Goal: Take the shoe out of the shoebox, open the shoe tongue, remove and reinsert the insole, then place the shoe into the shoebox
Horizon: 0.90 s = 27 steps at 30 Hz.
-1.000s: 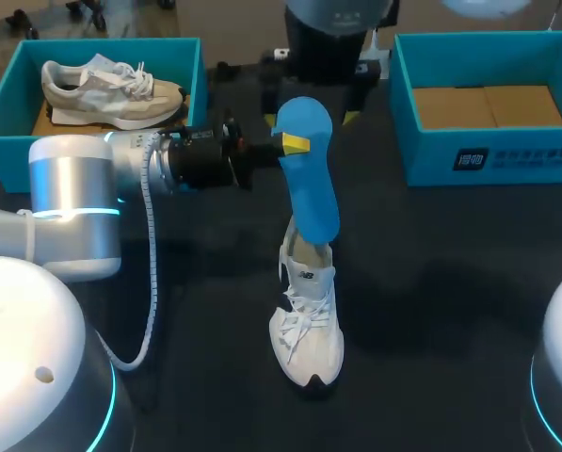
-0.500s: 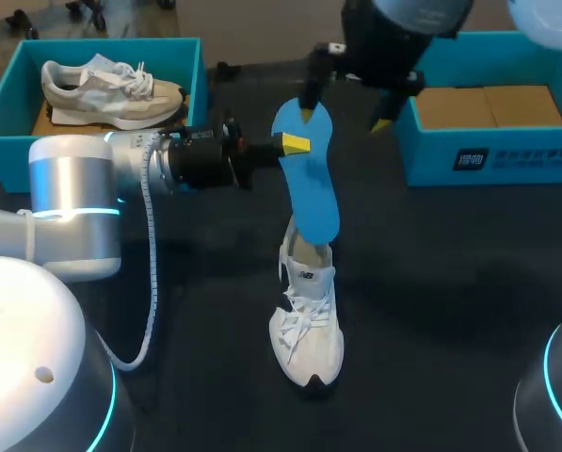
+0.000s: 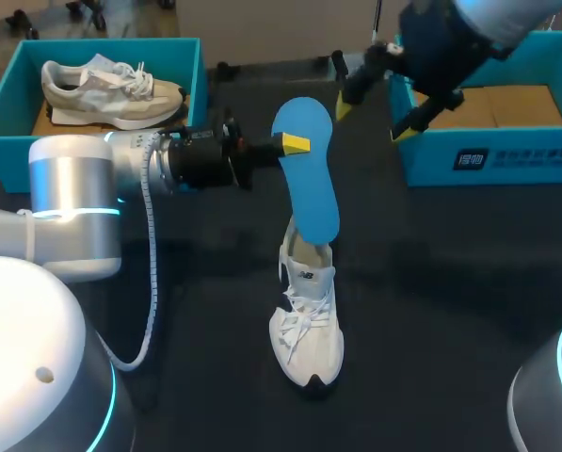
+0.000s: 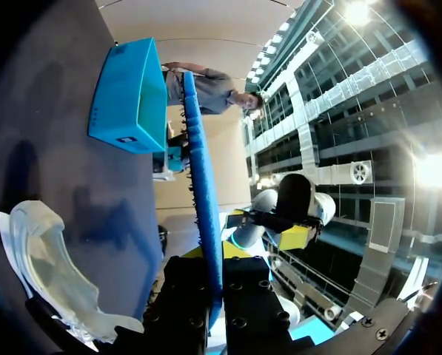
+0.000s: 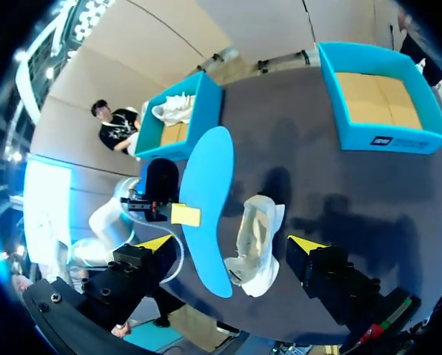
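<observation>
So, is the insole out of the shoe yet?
Out. The insole shows whole, held in the left jaws above the shoe; the right wrist view has it clear of the opening.

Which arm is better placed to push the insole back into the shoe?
Left: the left gripper holds the blue insole above the white shoe; the right gripper is open, empty and farther off.

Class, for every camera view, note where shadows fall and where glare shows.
Head view: soft, faint shadows on the dark table right of the white shoe; a sheen on the left arm's silver shell. Left wrist view: strong glare past the blue insole; dim shadows on the table near the shoe. Right wrist view: darker blotchy shadows on the table beside the shoe.
</observation>
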Tool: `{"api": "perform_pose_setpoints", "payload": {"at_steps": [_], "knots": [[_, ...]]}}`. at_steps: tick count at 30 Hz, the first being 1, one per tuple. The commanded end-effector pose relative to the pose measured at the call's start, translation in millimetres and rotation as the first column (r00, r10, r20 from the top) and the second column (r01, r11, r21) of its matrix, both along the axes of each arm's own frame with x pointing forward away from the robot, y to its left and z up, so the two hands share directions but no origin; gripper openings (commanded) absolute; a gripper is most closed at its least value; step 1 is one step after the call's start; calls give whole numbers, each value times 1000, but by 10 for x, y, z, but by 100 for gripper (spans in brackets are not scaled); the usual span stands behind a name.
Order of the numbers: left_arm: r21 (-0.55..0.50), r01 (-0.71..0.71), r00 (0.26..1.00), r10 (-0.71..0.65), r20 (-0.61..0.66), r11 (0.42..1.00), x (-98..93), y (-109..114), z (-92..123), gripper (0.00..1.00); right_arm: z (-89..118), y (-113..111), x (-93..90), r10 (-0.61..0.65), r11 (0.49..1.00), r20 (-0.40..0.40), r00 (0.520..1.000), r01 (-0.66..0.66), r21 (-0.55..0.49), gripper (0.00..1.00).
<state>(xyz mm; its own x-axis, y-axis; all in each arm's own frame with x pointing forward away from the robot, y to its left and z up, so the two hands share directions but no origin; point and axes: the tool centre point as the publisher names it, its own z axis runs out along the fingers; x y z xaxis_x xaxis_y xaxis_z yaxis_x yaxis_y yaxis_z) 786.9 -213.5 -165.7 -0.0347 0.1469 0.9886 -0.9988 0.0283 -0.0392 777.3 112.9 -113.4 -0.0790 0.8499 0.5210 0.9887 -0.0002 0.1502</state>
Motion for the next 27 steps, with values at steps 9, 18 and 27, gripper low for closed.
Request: {"api": "perform_pose_setpoints", "payload": {"at_steps": [9,18,27], "knots": [[1,-3,1000,3,0,1000,-12,3,2,0,-43,-49,7,45,956,7,999,-45,289,100],[1,-3,1000,3,0,1000,-12,3,2,0,-229,-153,126,84,913,3,996,-78,401,100],[1,-3,1000,3,0,1000,-12,3,2,0,-294,-313,193,98,859,23,995,-96,502,100]]}}
